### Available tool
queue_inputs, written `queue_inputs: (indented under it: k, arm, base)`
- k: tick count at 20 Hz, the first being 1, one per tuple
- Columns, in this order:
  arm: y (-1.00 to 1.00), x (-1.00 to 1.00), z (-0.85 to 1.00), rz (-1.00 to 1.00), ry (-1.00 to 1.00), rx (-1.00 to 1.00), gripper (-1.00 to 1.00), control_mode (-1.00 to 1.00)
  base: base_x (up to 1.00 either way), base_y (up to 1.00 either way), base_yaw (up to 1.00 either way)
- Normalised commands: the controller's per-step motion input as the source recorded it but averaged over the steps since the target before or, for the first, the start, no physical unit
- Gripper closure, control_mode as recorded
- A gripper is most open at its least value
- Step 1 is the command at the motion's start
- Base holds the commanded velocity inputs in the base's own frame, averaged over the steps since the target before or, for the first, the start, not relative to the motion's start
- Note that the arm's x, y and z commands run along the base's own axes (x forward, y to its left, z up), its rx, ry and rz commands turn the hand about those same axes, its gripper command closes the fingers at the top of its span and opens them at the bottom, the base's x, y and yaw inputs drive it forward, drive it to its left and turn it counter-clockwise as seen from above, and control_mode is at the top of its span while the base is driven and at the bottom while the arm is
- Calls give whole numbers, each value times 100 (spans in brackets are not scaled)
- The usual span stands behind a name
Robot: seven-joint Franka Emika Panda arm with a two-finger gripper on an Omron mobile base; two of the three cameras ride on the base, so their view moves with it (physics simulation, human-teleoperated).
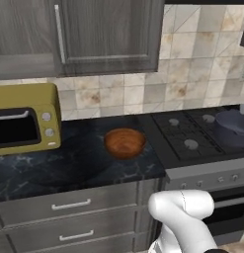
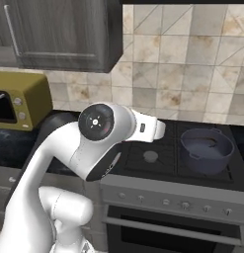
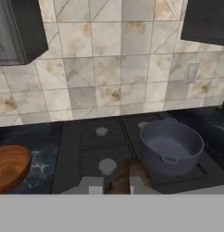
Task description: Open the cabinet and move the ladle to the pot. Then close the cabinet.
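My arm (image 2: 79,148) rises from the base and folds at a raised elbow in the right base view, its forearm reaching forward and level toward the stove (image 2: 192,163); in the left base view a white joint (image 1: 182,207) of it shows low, in front of the oven; my hand looks forward and down over the stove top toward the tiled wall (image 3: 118,59); at the bottom of the hand view something brown (image 3: 128,179) lies between pale blurred shapes where my fingers rise, and I cannot tell what it is, nor whether my fingers are parted, closed or gripping; the pot (image 3: 171,146) stands upright on the stove's right side, near a burner (image 3: 107,166) to its left; the cabinet (image 1: 108,34) hangs above the bench (image 1: 69,163) with its door shut and its bar handle (image 1: 59,33) vertical; a wooden bowl (image 1: 125,142) sits on the bench between a yellow microwave (image 1: 25,118) and the stove.
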Motion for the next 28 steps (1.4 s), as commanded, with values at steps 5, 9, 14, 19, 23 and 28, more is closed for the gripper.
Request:
queue_inputs:
  k: [5,9,14,19,23,28]
  arm:
    - [0,0,0,0,0,0,100,100]
    - [0,0,0,0,0,0,100,100]
    - [0,0,0,0,0,0,100,100]
    - [0,0,0,0,0,0,100,100]
    - [0,0,0,0,0,0,100,100]
    - [0,0,0,0,0,0,100,100]
  base:
    - [0,-35,4]
    - [0,-41,5]
    - [0,-58,7]
    - [0,-56,7]
    - [0,-54,7]
    - [0,-50,6]
